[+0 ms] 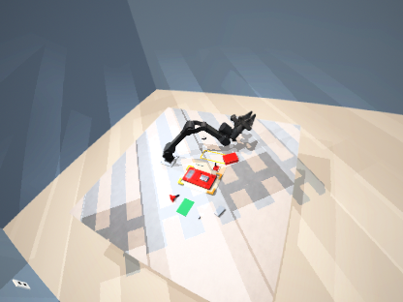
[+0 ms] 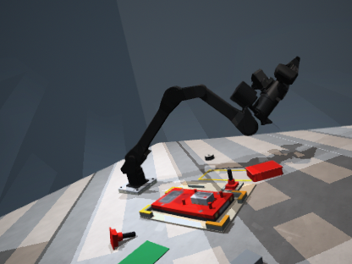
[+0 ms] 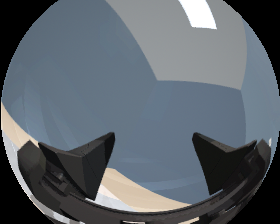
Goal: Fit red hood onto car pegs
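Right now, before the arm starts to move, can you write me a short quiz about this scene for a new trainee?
1. True or false: the red hood already sits on the chassis.
2. The gripper is: A) open with nothing between the jaws; B) shut on the hood; C) pressing on the engine block.
3. Fill in: the gripper is raised and points ____ from the table.

Key: 1 false, it lies on the table beside the jig. 2 A. 3 upward, away.
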`<state>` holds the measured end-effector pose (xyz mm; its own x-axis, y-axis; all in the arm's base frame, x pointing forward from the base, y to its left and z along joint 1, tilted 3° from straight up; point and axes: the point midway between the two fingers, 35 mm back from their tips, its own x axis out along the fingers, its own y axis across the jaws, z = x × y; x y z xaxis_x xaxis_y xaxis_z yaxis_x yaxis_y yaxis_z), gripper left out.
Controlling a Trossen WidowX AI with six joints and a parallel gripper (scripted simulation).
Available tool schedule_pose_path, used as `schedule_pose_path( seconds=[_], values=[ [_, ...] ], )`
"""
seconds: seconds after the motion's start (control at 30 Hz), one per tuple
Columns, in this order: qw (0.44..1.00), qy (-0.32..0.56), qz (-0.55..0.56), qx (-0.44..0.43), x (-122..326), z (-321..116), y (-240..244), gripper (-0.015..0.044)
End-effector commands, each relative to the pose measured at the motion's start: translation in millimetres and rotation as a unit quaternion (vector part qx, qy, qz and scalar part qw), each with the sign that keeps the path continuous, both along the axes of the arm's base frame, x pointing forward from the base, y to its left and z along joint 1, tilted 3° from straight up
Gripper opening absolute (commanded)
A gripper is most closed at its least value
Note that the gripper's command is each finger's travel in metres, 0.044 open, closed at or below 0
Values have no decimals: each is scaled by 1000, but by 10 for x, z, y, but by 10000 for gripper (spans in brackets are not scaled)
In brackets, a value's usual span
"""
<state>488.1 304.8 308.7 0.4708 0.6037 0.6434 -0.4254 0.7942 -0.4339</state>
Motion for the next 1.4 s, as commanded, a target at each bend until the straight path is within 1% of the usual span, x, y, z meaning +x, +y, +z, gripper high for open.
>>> schedule_pose_path(
  seconds=[0.0,0.07,0.33,0.5,0.67,0.83,1.0,1.2,1.37],
  values=[
    [1000,4,-1,-1,14,-6,3,440],
    [999,33,-6,-12,123,-53,26,440],
    [974,208,-41,-81,640,-444,81,440],
    [940,309,-65,-127,815,-743,49,440],
    [893,405,-89,-173,874,-1056,-40,440],
    [834,493,-112,-220,815,-1354,-184,440],
    [763,573,-135,-268,641,-1611,-379,440],
    [664,655,-159,-324,298,-1828,-669,440],
    [571,712,-176,-370,-78,-1907,-947,440]
  ],
)
